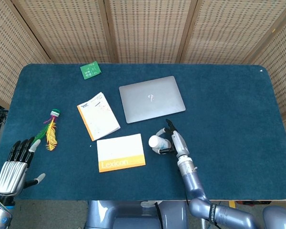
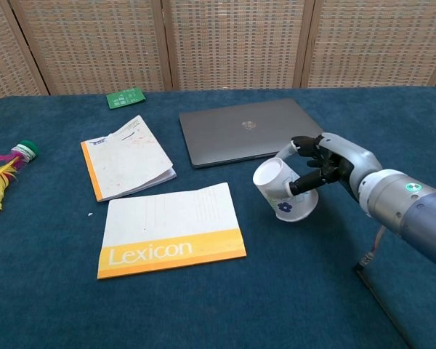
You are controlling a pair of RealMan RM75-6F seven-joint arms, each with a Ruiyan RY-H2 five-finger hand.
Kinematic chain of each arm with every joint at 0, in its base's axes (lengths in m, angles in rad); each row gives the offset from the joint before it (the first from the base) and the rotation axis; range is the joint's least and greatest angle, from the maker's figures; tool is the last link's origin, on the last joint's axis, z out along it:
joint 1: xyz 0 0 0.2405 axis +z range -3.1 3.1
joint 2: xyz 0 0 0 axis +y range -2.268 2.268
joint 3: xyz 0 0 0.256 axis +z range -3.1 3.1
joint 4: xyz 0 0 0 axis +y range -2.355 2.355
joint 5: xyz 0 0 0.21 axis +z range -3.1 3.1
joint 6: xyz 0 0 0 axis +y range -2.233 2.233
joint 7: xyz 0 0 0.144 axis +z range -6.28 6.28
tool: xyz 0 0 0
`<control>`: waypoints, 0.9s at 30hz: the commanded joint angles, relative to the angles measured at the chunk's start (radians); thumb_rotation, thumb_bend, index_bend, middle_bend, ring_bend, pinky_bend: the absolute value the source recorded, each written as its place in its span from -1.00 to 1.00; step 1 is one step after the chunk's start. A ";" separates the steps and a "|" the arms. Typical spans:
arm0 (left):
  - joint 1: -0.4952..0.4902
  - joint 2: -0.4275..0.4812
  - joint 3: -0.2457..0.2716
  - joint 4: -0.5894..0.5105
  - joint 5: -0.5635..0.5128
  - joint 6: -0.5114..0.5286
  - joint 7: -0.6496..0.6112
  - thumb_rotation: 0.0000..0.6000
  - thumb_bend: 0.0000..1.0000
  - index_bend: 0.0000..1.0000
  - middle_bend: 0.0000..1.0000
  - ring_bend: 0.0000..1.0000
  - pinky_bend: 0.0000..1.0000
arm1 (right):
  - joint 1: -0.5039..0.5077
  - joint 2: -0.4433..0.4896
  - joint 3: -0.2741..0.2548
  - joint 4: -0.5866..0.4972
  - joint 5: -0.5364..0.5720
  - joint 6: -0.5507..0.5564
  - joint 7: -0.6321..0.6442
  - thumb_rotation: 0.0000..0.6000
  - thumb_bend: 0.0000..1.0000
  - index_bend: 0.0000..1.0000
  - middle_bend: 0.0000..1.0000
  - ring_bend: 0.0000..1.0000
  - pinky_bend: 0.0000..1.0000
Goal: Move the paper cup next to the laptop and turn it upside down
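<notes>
A white paper cup [image 2: 283, 190] with a small blue flower print is held by my right hand [image 2: 327, 166], tilted, its closed bottom up and to the left and its rim low near the blue cloth. In the head view the cup [image 1: 156, 142] sits in my right hand [image 1: 174, 140] just in front of the closed grey laptop [image 1: 151, 98], which also shows in the chest view as the laptop [image 2: 247, 131]. My left hand [image 1: 14, 162] hangs off the table's front left corner, fingers spread, holding nothing.
A white and orange Lexicon booklet [image 2: 171, 230] lies left of the cup. An orange-edged notebook [image 2: 126, 157] is beyond it. A feather toy [image 1: 50, 129] lies at far left, a green card [image 1: 90, 70] at the back. A dark cable [image 2: 381, 297] runs under my right forearm.
</notes>
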 commanded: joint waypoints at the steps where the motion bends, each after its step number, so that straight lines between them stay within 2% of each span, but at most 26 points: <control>1: 0.001 0.001 0.000 -0.001 0.001 0.003 -0.003 1.00 -0.74 -1.00 -1.00 -1.00 -1.00 | -0.002 -0.001 -0.016 0.012 -0.007 0.015 -0.024 1.00 -0.48 -0.08 -1.00 -1.00 -1.00; 9: 0.001 -0.001 0.003 0.000 0.010 0.006 -0.002 1.00 -0.74 -1.00 -1.00 -1.00 -1.00 | -0.020 0.020 -0.025 0.019 0.027 0.038 -0.072 1.00 -0.48 -0.18 -1.00 -1.00 -1.00; 13: 0.001 -0.002 0.003 0.001 0.010 0.006 0.000 1.00 -0.74 -1.00 -1.00 -1.00 -1.00 | -0.033 0.037 -0.028 0.006 0.023 0.053 -0.074 1.00 -0.48 -0.32 -1.00 -1.00 -1.00; 16: 0.001 -0.003 0.002 0.002 0.008 0.005 0.002 1.00 -0.74 -1.00 -1.00 -1.00 -1.00 | -0.047 0.057 -0.040 -0.008 0.001 0.072 -0.075 1.00 -0.47 -0.48 -1.00 -1.00 -1.00; 20: 0.002 -0.002 0.001 0.000 0.007 0.007 0.002 1.00 -0.74 -1.00 -1.00 -1.00 -1.00 | -0.071 0.098 -0.061 -0.046 -0.029 0.083 -0.067 1.00 -0.47 -0.58 -1.00 -1.00 -1.00; 24: 0.003 -0.002 0.000 0.000 0.007 0.010 0.005 1.00 -0.74 -1.00 -1.00 -1.00 -1.00 | -0.100 0.157 -0.102 -0.100 -0.096 0.112 -0.070 1.00 -0.47 -0.70 -1.00 -1.00 -1.00; 27: 0.004 0.000 -0.001 -0.002 0.006 0.013 0.003 1.00 -0.74 -1.00 -1.00 -1.00 -1.00 | -0.128 0.209 -0.136 -0.159 -0.152 0.132 -0.053 1.00 -0.47 -0.72 -1.00 -1.00 -1.00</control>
